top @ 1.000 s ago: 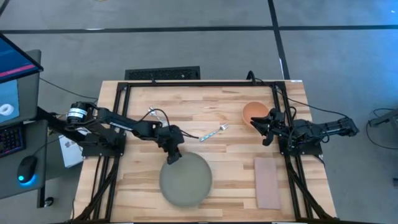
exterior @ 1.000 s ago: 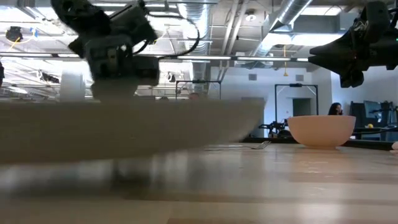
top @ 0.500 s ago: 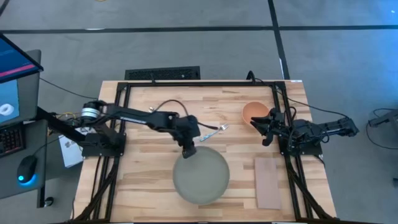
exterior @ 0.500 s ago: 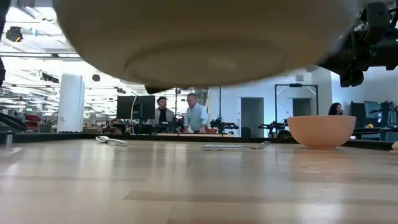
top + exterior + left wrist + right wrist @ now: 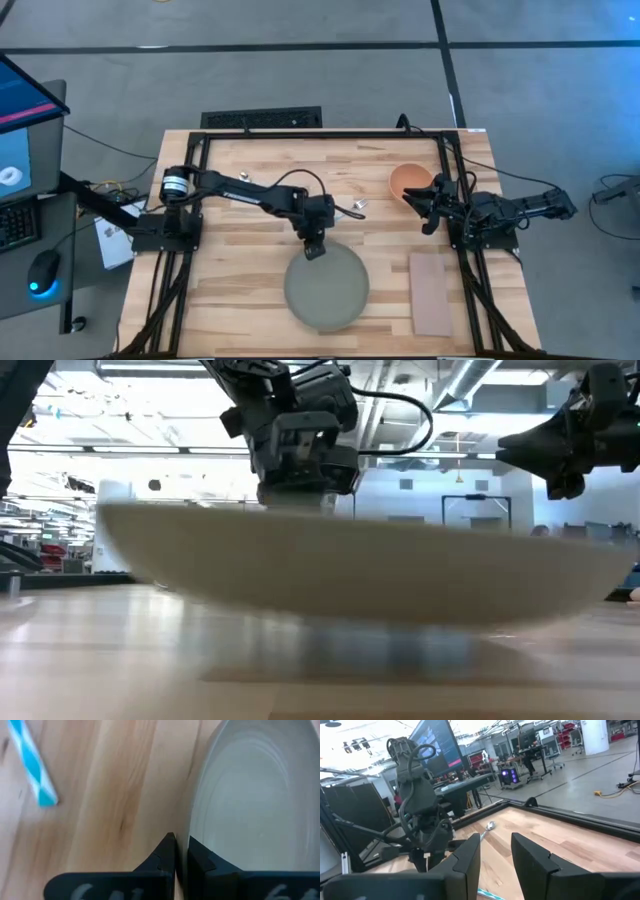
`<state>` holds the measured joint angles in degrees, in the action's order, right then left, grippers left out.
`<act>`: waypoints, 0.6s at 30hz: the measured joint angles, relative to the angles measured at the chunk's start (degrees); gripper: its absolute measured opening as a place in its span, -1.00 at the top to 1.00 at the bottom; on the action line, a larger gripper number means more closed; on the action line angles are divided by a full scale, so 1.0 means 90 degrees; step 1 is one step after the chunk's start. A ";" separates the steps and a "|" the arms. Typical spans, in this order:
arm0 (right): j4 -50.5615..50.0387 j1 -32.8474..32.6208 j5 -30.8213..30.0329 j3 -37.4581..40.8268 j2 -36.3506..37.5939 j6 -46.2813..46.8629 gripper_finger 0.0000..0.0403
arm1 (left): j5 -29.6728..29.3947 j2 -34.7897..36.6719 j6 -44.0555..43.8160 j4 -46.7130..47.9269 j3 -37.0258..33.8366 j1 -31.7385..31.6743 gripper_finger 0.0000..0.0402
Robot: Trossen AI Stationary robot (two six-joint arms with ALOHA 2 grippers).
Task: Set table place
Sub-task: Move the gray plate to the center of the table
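The large grey-green plate (image 5: 326, 290) is at the table's near middle, with my left gripper (image 5: 314, 250) shut on its far rim. In the low view the plate (image 5: 360, 565) fills the width, just over the wood. My right gripper (image 5: 425, 207) hangs open beside the small orange bowl (image 5: 408, 180), which stands on its base at the right far side. The pale pinkish napkin (image 5: 430, 293) lies flat near the right edge. The fork's blue-striped handle (image 5: 35, 765) lies on the table beside the plate. Its silver end (image 5: 356, 207) shows past the left arm. I can also make out the spoon. My left gripper pinches the plate's far rim (image 5: 192, 827) from above, fingers pointing down. One finger (image 5: 162, 857) is outside over the wood and the other (image 5: 200, 860) is inside the plate. The plate hangs nearly level. Whether its base touches the table, I cannot tell.
A black metal frame (image 5: 190, 200) edges the wooden table (image 5: 240, 270). There is bare wood left of the plate and between the plate and the napkin. The left arm (image 5: 250, 192) stretches across the table's middle. A monitor and a mouse stand off the table's left side.
My left gripper has carried the plate toward the table's right. It started at the near left of centre and is now at the near middle. The plate rose high past the low camera on the way and has come down close to the wood.
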<state>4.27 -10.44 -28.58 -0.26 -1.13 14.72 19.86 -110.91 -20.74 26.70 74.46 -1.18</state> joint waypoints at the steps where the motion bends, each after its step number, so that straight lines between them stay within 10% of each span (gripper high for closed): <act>1: 0.0000 0.0000 0.0000 -0.0002 0.0000 -0.0017 0.34 | -0.0087 0.0000 -0.0003 -0.0096 -0.0026 0.0003 1.00; 18: -0.0007 0.0000 0.0002 -0.0002 -0.0045 -0.0024 0.33 | -0.0248 -0.0440 -0.0248 -0.0469 -0.0045 0.0141 0.99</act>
<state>4.21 -10.44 -28.56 -0.27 -1.53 14.50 17.63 -114.87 -22.97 22.49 74.06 0.09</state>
